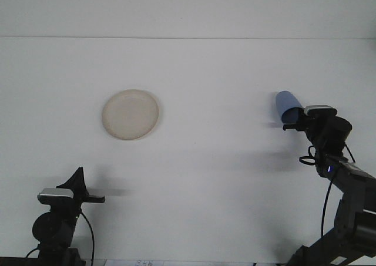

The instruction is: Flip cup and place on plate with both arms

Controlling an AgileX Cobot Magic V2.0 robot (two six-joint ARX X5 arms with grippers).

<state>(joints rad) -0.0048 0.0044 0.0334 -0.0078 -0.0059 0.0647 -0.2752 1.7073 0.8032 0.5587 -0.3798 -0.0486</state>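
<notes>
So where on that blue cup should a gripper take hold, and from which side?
Probably around the wall of the blue cup near its wider end, coming from the robot's right, where the right gripper already sits. The cup appears tilted with that end toward the gripper; its curved sides suit a squeeze across the wall.

Bare white table (211, 184) suggests a robot lab.

blue cup (286, 105) tilted, far right; cream plate (130, 114) left, well apart.
</notes>
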